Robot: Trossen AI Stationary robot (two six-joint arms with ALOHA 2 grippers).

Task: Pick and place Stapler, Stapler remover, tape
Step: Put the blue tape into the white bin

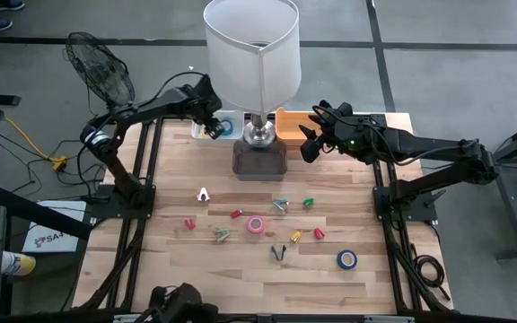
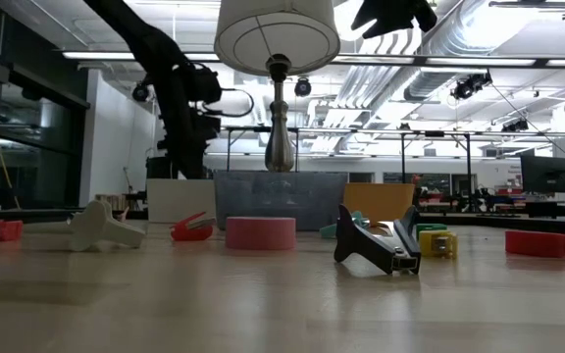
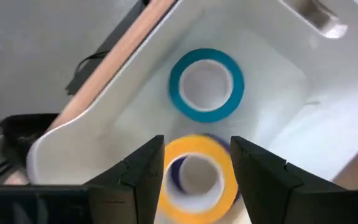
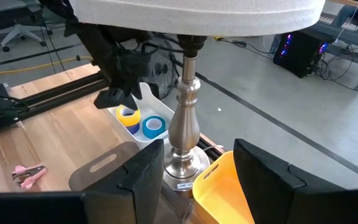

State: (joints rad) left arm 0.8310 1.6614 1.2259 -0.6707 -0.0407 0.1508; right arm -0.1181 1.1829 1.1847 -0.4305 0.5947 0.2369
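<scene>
A white bin (image 3: pixel 123 99) stands at the table's far edge, left of the lamp. In it lie a teal tape roll (image 3: pixel 206 84) and a yellow tape roll (image 3: pixel 197 177), the yellow one resting on something dark blue. My left gripper (image 3: pixel 196 146) hangs open above the yellow roll and touches nothing; the right wrist view shows it (image 4: pixel 114 99) clear of the bin. A pink tape roll (image 1: pixel 255 224), a blue tape roll (image 1: pixel 346 260) and a small black hinged tool (image 2: pixel 376 245) lie on the table. My right gripper (image 4: pixel 197 155) waits open, high up, right of the lamp.
A table lamp (image 1: pixel 254 54) with a wide white shade and a metal foot stands between the arms at the far edge. An orange bin (image 4: pixel 229 193) sits to its right. Small red, green and yellow clips and a white piece (image 1: pixel 203 194) are scattered mid-table.
</scene>
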